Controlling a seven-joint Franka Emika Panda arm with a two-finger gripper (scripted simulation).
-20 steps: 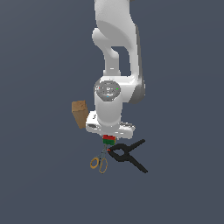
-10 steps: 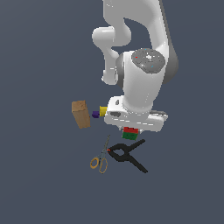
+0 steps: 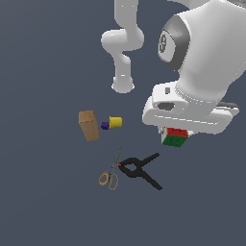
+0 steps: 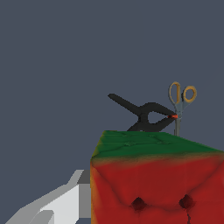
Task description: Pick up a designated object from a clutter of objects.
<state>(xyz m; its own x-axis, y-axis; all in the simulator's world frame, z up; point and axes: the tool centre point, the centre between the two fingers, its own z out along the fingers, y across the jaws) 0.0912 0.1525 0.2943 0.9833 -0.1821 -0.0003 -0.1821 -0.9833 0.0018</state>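
The puzzle cube [image 3: 175,137], red on top and green below, hangs under my hand, held off the floor. In the wrist view the cube [image 4: 157,183] fills the near field with a red face and a green face. My gripper [image 3: 176,135] is shut on it; the fingers are mostly hidden by the hand, and one white finger [image 4: 57,203] shows beside the cube. The rest of the clutter lies on the floor toward the exterior view's left: a tan box [image 3: 89,125], a yellow-purple cylinder [image 3: 112,123], orange-handled scissors [image 3: 111,174] and a black spring clamp [image 3: 141,169].
The arm's base [image 3: 123,85] stands behind the clutter. The clamp [image 4: 142,114] and scissors [image 4: 180,99] also show in the wrist view beyond the cube. The floor is plain dark grey.
The hand has risen with the cube and moved toward the exterior view's right and nearer the camera. The cube has left the floor. The other objects have not moved.
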